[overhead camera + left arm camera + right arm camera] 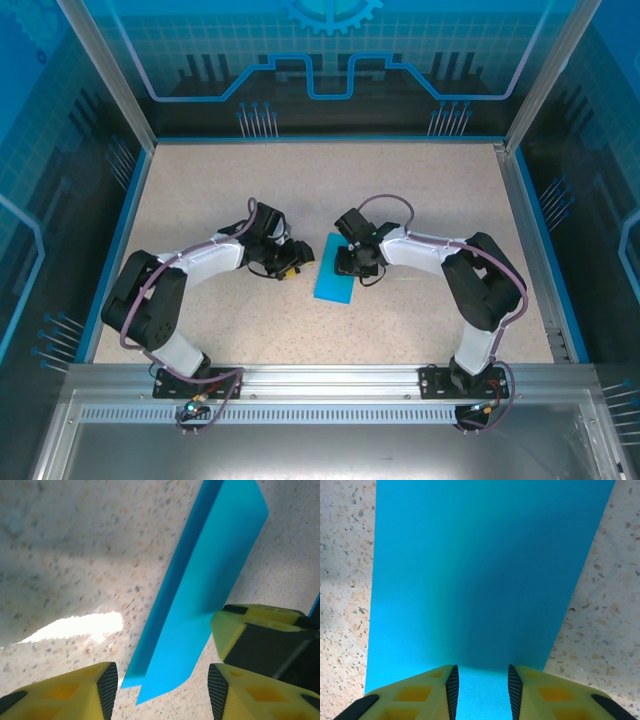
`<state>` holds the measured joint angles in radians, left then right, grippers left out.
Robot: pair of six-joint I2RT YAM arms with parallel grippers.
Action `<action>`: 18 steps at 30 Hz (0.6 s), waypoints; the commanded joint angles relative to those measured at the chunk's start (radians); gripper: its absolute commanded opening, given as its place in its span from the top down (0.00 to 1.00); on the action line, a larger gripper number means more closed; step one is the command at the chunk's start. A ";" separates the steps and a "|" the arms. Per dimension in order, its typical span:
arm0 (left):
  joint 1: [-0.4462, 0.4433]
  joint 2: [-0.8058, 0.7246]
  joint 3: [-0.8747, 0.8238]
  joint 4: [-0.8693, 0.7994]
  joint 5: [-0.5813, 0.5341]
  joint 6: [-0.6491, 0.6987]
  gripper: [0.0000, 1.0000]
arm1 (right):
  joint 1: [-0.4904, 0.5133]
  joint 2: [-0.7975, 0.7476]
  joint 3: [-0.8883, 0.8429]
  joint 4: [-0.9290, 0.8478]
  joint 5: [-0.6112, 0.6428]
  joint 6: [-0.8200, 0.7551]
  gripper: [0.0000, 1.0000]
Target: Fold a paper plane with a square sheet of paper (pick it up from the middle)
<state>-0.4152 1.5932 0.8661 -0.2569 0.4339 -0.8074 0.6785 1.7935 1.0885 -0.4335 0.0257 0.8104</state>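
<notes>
While hovering low over the square sheet of paper (470, 580), folded into a strip and lying flat on the table (200, 180) near its middle, holding right gripper (481, 680) fingers slightly parted, pinching nothing; holding left gripper (161, 680) fingers half open beside the strip's end

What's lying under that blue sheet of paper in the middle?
The square sheet of paper lies on the speckled table; along one long edge a second paper layer peeks out. Anything else beneath is covered.
</notes>
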 commanded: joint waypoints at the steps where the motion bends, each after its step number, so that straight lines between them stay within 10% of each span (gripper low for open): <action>1: 0.000 -0.045 -0.034 0.010 0.102 -0.011 0.44 | -0.019 -0.027 0.003 0.007 -0.001 -0.010 0.65; 18: -0.075 0.046 -0.044 0.046 0.176 0.018 0.40 | -0.063 -0.076 -0.068 0.108 -0.100 0.005 0.65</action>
<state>-0.4755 1.6135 0.7876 -0.1795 0.5995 -0.8127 0.6312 1.7397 1.0370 -0.3473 -0.0422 0.8116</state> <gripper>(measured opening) 0.599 0.351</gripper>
